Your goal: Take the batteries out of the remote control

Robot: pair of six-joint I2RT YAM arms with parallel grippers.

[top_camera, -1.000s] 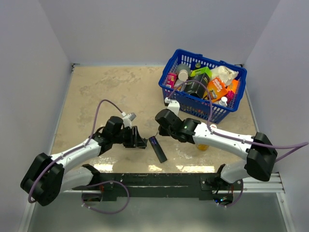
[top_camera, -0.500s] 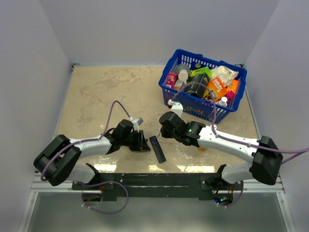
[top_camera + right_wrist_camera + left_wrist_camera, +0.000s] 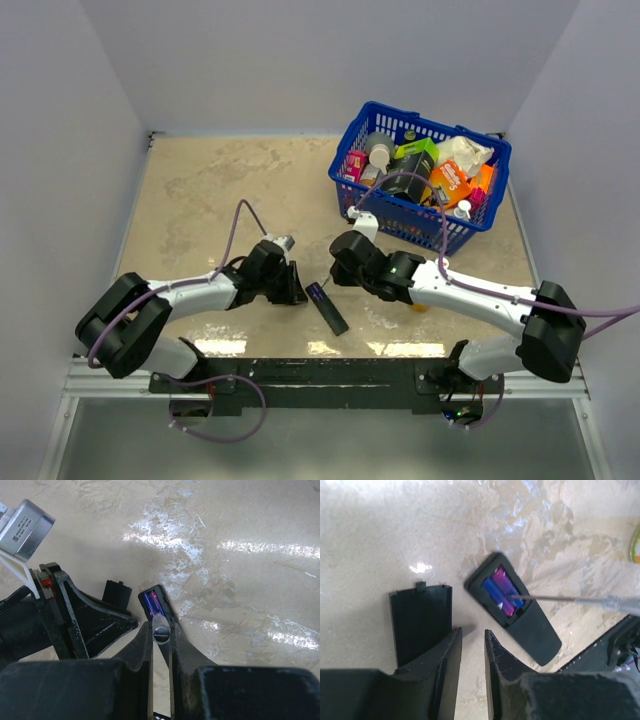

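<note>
- The left hand [image 3: 294, 285] now sits a little farther right, nearer the remote control [image 3: 327, 307], with its fingers [image 3: 446, 656] drawn closer together.
- The right hand [image 3: 333, 271] shifts slightly right and nearer.

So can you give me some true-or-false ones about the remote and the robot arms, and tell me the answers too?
1. The batteries sit inside the remote. True.
2. The cover is clipped onto the remote. False: it lies on the table beside the remote, and the battery slot is open.
3. The right end effector is shut on a thin stick whose tip reaches the batteries. True.
4. The blue basket is empty. False: it is full of boxes, packets and bottles.
5. The left end effector is gripping the remote. False: its fingers stand a little apart with nothing between them.
</note>
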